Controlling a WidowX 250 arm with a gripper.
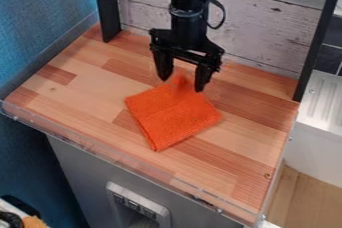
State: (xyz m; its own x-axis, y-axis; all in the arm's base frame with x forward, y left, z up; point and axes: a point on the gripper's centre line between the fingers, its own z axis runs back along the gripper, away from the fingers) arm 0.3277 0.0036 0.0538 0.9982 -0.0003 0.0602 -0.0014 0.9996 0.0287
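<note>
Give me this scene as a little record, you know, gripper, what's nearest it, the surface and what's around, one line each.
gripper: black, fingers apart, low over the cloth's far corner
nearest thing: orange cloth, its far corner raised between the fingers
cloth lie: mostly flat, set at an angle
surface: wooden worktop in mixed light and reddish strips
behind: pale wooden boards
left side: blue wall
right side: white ridged surface
</note>
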